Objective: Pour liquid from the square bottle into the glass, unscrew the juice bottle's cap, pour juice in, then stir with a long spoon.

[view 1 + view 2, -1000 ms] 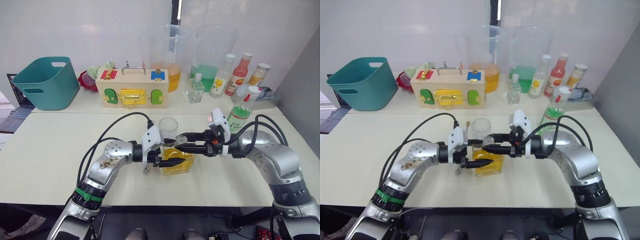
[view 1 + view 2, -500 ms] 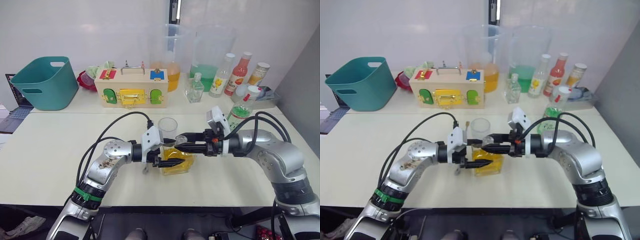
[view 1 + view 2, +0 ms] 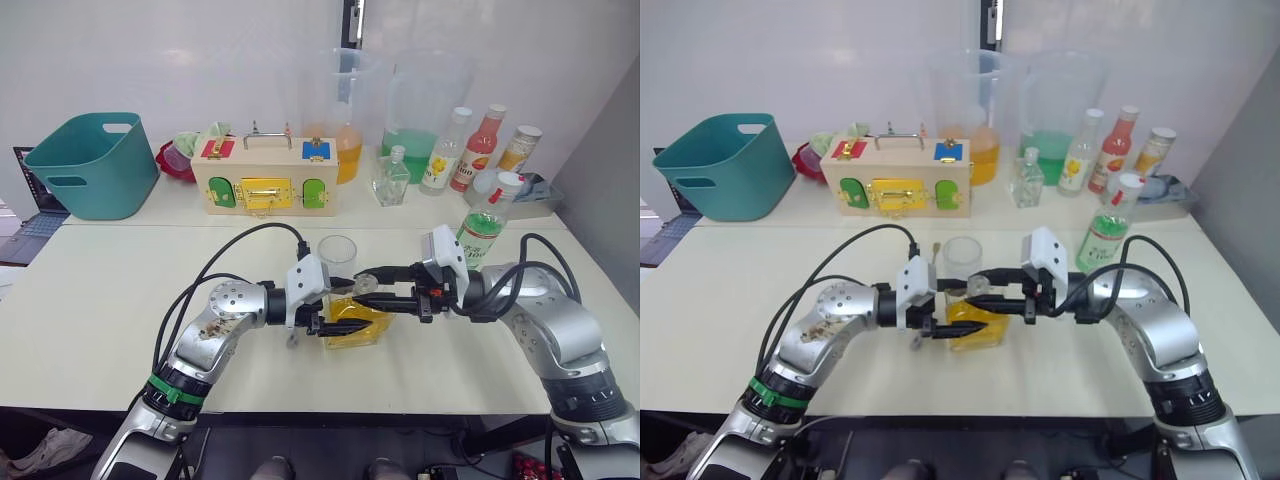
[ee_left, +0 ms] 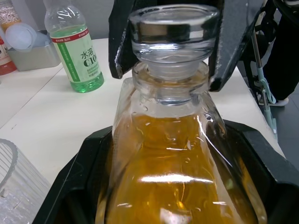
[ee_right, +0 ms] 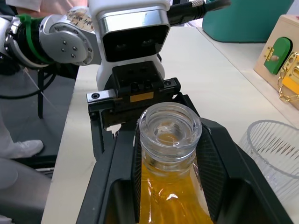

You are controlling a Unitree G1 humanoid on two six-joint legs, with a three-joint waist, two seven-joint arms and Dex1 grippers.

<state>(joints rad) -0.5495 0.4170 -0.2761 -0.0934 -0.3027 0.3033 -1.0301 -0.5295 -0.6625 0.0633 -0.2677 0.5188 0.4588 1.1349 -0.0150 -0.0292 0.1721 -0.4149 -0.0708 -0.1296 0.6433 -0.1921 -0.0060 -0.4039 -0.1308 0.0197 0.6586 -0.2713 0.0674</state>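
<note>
While both arms reach in toward the middle of the cream table [image 3: 100, 320], we see the square bottle [image 3: 352, 322] between them, upright so its neck points up; the yellow-orange liquid [image 4: 177, 177] inside it sits level; our left gripper [image 3: 340, 318] has its two black fingers [image 4: 79, 186] closed tight on the wide body of the bottle, one on each side; our right gripper [image 3: 372, 290] has its fingers [image 5: 112, 186] on each side of the bottle's neck and round glass top [image 5: 170, 126], but we cannot tell if they are pressing on it or are a bit apart from it; the glass [image 3: 337, 256] stands upright just behind the bottle, very near it, and looks empty; the juice bottle [image 3: 482, 226] stands upright on the table off to the right, behind our right arm, with pale green juice [image 4: 86, 83] inside it up to about the top of its label, and its white cap [image 3: 508, 182] on top; farther back on the table we see a teal tub [image 3: 88, 160], a wooden box [image 3: 264, 180] with small coloured doors, two tall clear pitchers [image 3: 425, 100], one with orange drink and one with green drink, a small clear square bottle [image 3: 391, 176], a yellow-labelled bottle [image 3: 440, 155] and a red-orange bottle [image 3: 478, 138].
</note>
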